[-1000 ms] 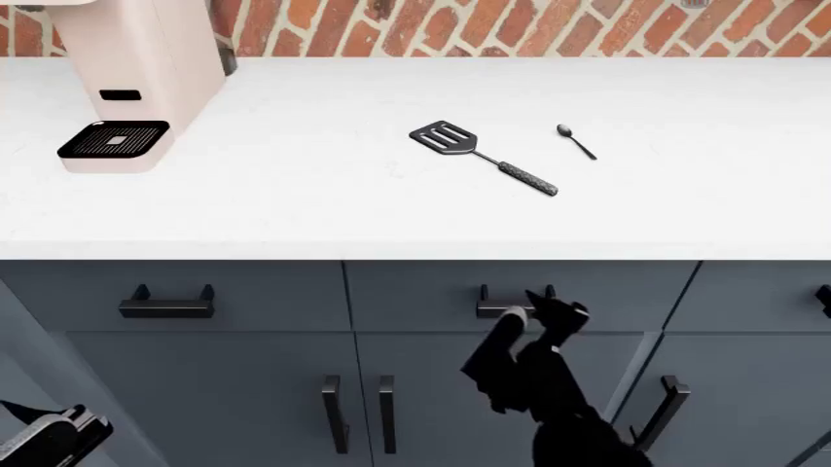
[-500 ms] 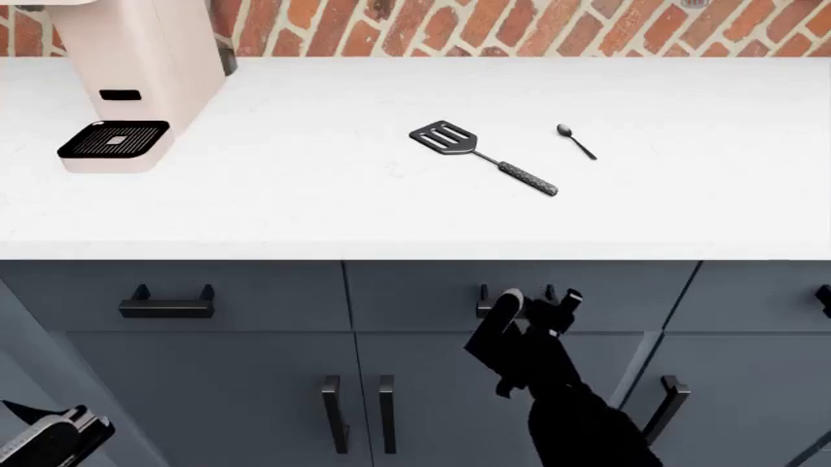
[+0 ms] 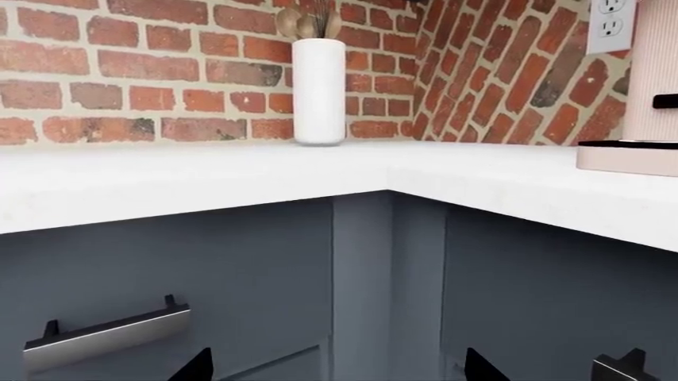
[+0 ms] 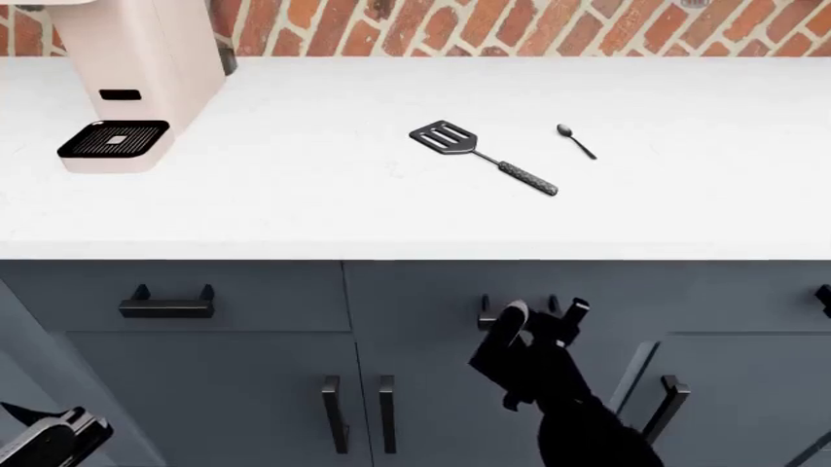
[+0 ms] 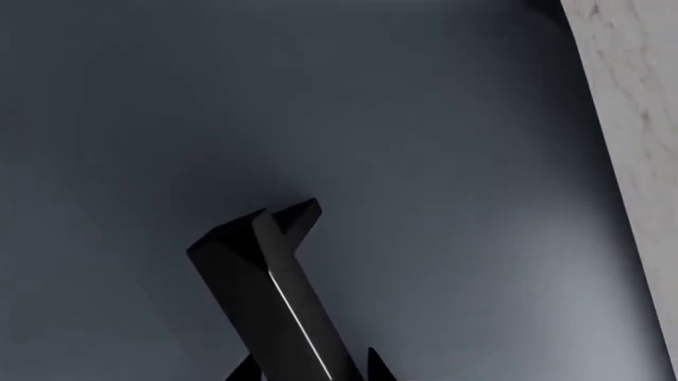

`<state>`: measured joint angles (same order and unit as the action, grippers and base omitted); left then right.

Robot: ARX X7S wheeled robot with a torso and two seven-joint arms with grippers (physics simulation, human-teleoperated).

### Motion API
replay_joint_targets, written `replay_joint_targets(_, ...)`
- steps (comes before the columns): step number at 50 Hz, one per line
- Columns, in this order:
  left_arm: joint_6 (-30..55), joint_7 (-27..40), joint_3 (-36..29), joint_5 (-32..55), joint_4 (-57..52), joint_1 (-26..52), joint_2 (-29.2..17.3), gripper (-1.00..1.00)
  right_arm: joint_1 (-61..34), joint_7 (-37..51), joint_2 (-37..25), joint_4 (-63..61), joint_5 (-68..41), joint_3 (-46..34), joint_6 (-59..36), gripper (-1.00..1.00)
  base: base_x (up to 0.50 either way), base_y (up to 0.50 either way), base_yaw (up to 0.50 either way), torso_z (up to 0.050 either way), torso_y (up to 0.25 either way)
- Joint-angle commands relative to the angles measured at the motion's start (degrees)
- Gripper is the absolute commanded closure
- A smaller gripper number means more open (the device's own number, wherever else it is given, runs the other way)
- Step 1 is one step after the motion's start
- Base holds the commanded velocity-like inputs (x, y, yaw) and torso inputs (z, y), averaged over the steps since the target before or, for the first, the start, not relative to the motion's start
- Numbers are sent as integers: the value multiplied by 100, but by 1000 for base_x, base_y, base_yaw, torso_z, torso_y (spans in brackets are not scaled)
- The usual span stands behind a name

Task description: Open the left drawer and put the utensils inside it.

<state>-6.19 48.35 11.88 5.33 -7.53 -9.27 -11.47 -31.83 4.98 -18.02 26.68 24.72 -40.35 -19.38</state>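
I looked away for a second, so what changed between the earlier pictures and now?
The right gripper shifted slightly along the drawer handle, staying at it; a grasp isn't clear. The drawer has just started to open. The spatula, teaspoon and left gripper stayed put.

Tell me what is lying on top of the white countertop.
On the white countertop lie a dark slotted metal spatula and a small thin teaspoon, apart. A pink coffee machine stands at its left. The ground under the machine is covered.
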Motion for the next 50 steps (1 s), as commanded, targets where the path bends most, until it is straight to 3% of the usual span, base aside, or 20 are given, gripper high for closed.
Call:
replay_joint_targets(1,-24,28,-5,28,-5,-22,-20,-100,457,51,-314,-1380,156,47,-418,100,0,0,0,0,0)
replay_joint_targets(50,-183,4,47,373,-154,-192,-123,-100,4068,360,-1754,-6577,1974,-265,-2237,100,-1,0,1,1,3)
